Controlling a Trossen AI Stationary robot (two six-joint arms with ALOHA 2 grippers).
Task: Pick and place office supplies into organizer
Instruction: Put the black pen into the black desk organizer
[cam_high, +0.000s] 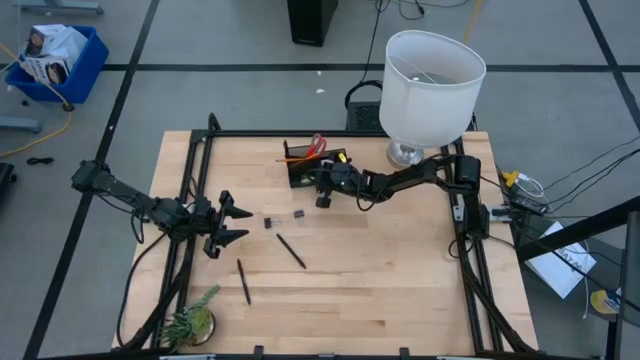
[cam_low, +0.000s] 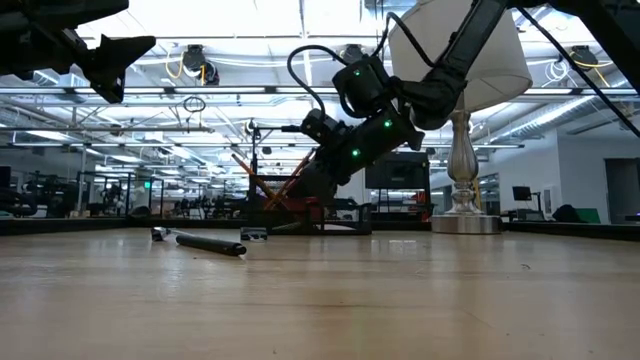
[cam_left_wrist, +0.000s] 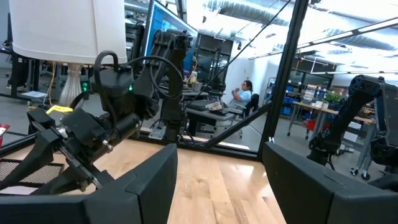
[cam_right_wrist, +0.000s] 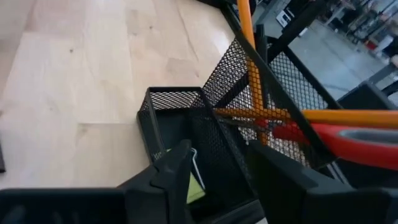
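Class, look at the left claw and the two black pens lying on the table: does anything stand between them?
Nothing visible does. The left claw hangs open beside the two black pens, with only bare table between.

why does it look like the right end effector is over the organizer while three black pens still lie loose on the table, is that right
Not quite: the high view shows two loose black pens, not three. The right end effector is over the organizer.
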